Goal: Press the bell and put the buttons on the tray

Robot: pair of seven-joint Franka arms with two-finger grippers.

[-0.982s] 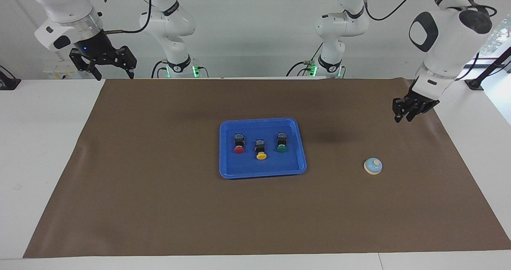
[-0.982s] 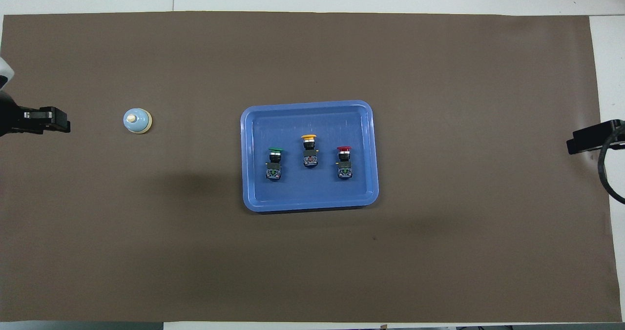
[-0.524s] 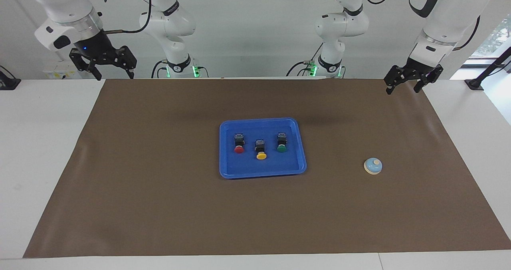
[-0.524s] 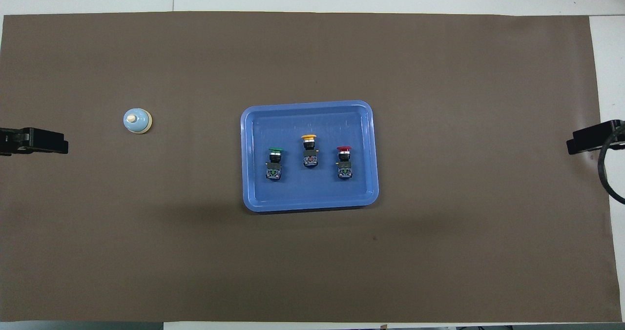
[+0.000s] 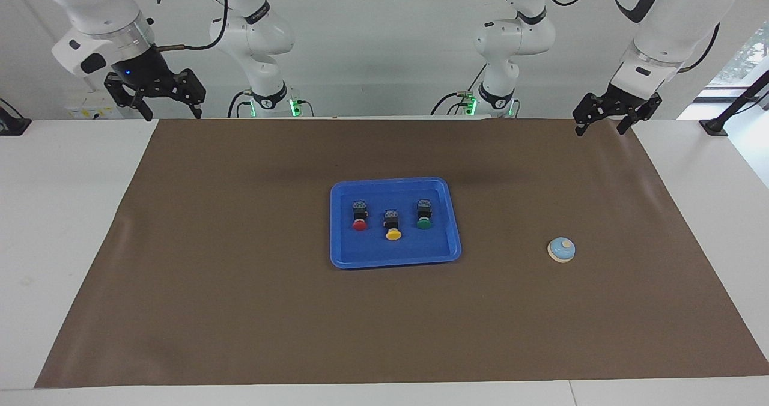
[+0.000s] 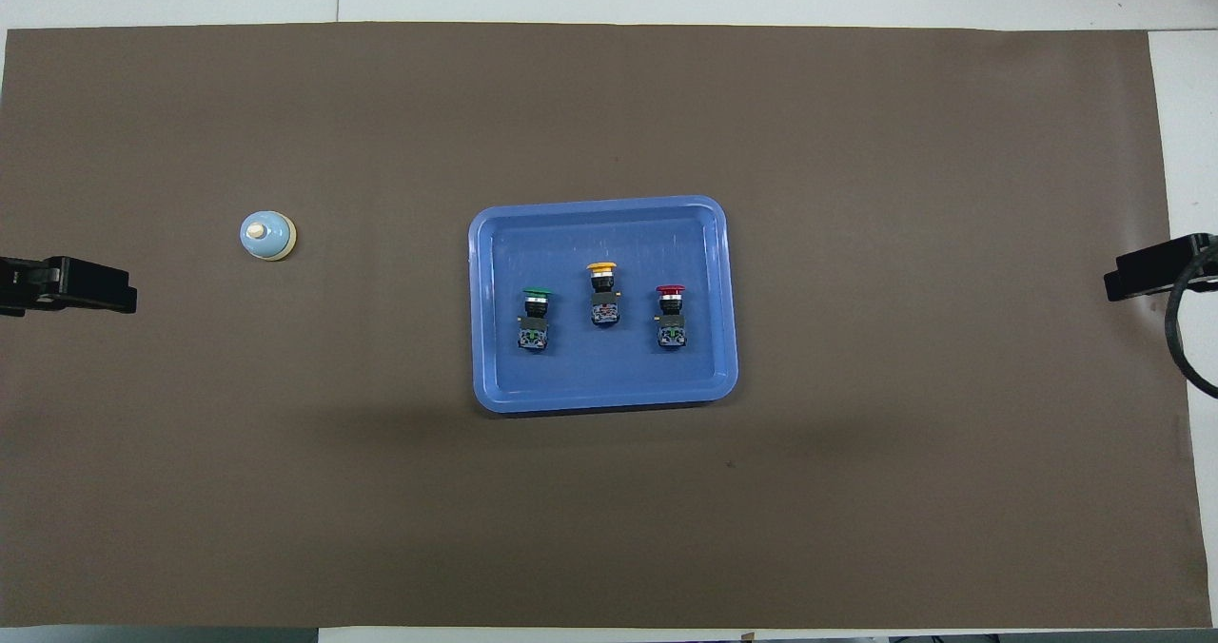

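The left tool hangs in the air over the brown mat about midway between the robots' edge and the far edge of the table, at the left arm's end. Its fingers stand spread apart, with nothing between them and nothing touching them. The right tool hangs about midway between the same edges at the right arm's end, its fingers likewise spread wide and holding nothing. In the overhead view only the tips of the two tools show at the picture's sides.

The blue tray lies flat near the middle of the mat. All three buttons lie in it in a loose row: the red button toward the right arm's end, the yellow button in the middle and slightly farther from the robots, the green button toward the left arm's end. None touches another or the tray's rim.

The bell sits upright on the mat, well apart from the tray, toward the left arm's end, and far below the left tool.
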